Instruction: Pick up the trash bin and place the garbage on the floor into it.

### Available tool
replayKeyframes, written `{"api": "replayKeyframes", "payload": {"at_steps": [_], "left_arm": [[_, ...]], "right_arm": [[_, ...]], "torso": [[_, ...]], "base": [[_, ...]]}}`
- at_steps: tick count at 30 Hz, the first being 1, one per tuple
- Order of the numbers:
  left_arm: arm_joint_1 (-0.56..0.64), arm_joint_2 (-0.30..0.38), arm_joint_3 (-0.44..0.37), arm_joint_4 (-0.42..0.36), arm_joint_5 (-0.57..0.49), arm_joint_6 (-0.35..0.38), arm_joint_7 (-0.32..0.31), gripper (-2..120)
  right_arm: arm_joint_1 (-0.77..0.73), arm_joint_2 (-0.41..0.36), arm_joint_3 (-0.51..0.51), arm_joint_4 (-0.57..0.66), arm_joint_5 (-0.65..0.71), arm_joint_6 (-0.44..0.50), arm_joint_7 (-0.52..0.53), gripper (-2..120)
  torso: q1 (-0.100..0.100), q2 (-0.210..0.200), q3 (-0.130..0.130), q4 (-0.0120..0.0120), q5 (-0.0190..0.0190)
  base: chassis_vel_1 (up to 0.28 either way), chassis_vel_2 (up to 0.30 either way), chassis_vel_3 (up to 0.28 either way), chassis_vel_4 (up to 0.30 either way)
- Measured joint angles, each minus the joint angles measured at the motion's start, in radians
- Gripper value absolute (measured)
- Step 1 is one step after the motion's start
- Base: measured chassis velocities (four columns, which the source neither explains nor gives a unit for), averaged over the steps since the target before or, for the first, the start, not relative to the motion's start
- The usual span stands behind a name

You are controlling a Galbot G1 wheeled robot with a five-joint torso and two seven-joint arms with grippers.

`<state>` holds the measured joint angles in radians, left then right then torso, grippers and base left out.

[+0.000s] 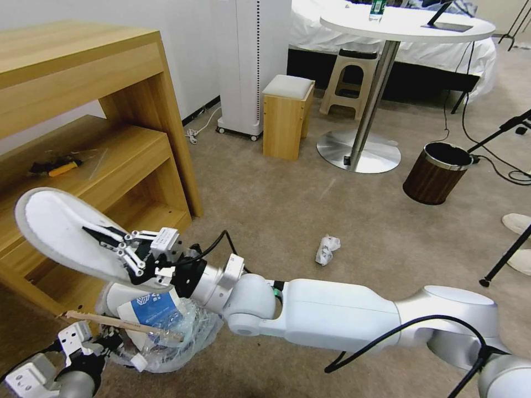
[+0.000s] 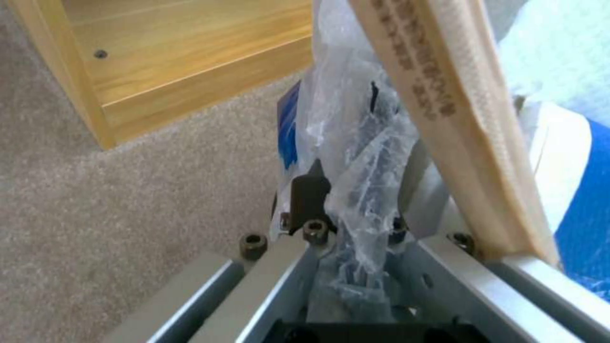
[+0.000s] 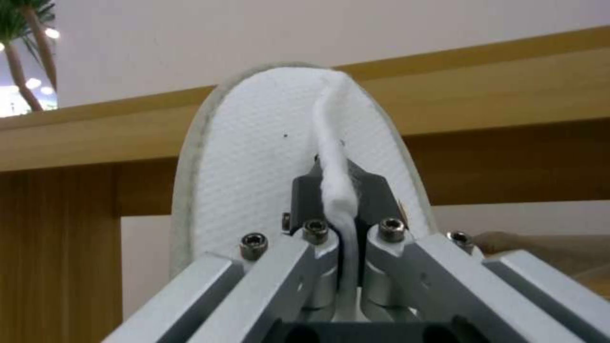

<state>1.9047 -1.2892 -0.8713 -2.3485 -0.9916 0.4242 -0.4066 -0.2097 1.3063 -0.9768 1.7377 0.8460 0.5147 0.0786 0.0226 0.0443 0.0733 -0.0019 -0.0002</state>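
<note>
The slipper (image 1: 61,232) sits pinched by its strap in my right gripper (image 1: 119,249), held up in the air just above the bin (image 1: 160,331), which my left gripper (image 1: 91,342) has clamped by its bagged rim low beside the shelf unit (image 1: 99,138). The bin is already crowded with a paper cup (image 1: 149,309), a wooden stick (image 1: 121,323) and a bottle (image 1: 138,362), so I judge I should tip the slipper toe-down over the open part of the bag before I let go, keeping the left arm steady. A white wad (image 1: 327,249) lies on the carpet (image 1: 310,193) well apart, left to collect.
</note>
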Motion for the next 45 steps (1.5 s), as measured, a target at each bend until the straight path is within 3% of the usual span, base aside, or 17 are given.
{"api": "replayKeyframes", "payload": {"at_steps": [15,45], "left_arm": [[0.0,0.076,-0.01,-0.014,-0.105,0.022,-0.048,0],[0.045,0.068,-0.038,-0.101,-0.131,0.023,-0.054,0]], "right_arm": [[-0.031,0.009,-0.008,-0.046,-0.022,0.015,-0.016,0],[-0.087,-0.003,-0.031,-0.084,-0.088,0.025,-0.009,0]], "torso": [[0.0,0.0,0.0,-0.0001,0.0001],[0.0,0.0,0.0,0.0,0.0002]], "base": [[0.0,0.0,0.0,0.0],[0.0,0.0,0.0,0.0]]}}
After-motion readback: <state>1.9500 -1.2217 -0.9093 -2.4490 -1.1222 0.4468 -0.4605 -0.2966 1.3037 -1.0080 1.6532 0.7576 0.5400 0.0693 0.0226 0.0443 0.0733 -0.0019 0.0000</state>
